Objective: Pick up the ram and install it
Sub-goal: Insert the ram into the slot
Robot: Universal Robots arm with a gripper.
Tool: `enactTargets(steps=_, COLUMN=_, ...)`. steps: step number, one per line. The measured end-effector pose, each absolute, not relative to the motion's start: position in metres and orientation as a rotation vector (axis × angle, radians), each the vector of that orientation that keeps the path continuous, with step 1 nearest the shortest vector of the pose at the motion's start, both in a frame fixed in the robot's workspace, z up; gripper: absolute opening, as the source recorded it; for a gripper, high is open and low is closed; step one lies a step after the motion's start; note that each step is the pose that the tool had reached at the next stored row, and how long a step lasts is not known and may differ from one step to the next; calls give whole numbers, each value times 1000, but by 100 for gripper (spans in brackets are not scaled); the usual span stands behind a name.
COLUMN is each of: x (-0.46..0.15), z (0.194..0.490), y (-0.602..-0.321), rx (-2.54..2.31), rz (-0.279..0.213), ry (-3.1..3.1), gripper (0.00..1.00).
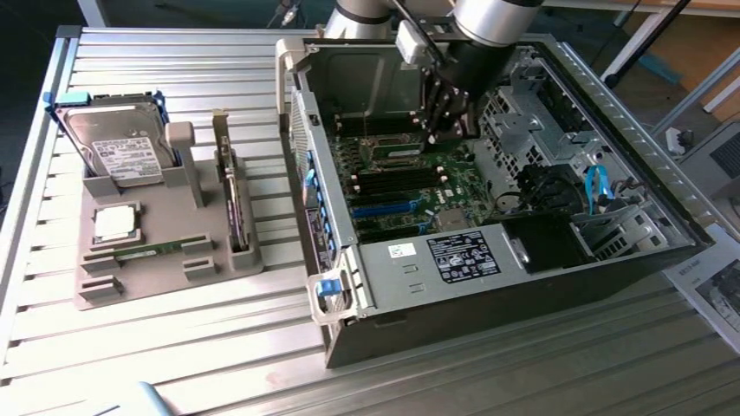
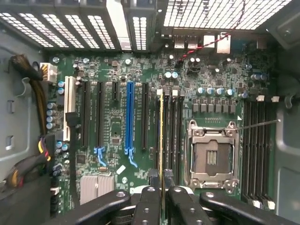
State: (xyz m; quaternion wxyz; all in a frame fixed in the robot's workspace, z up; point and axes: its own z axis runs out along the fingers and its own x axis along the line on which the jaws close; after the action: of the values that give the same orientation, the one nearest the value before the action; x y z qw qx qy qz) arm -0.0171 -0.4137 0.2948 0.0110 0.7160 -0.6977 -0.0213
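Note:
In the wrist view, my gripper (image 2: 161,194) is shut on the ram (image 2: 161,136), a thin green stick seen edge-on. It hangs over the bank of dark memory slots (image 2: 174,136) just beside the empty processor socket (image 2: 211,157) on the motherboard (image 2: 112,126); I cannot tell whether it touches a slot. In the exterior view, the gripper (image 1: 449,128) reaches down into the open computer case (image 1: 647,217), above the board. A second, alike ram stick (image 1: 151,250) stands on its long edge in the grey holder (image 1: 151,282) at the exterior view's left.
The holder also carries a hard drive (image 1: 121,147), a square silver processor (image 1: 116,223) and an upright expansion card (image 1: 237,208). Inside the case are a drive cage (image 1: 521,121), blue cables (image 1: 597,186) and another bank of slots (image 2: 258,145). Cable bundles (image 2: 35,84) run along one case wall.

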Motion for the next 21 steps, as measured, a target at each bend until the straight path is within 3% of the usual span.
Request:
enactTargets(steps=16, x=-18, z=244, y=-413, rx=2229, rz=-71, ry=-2172, gripper=13)
enactTargets(steps=21, x=-18, z=241, y=-413, rx=2228, rz=-71, ry=-2172, gripper=13)
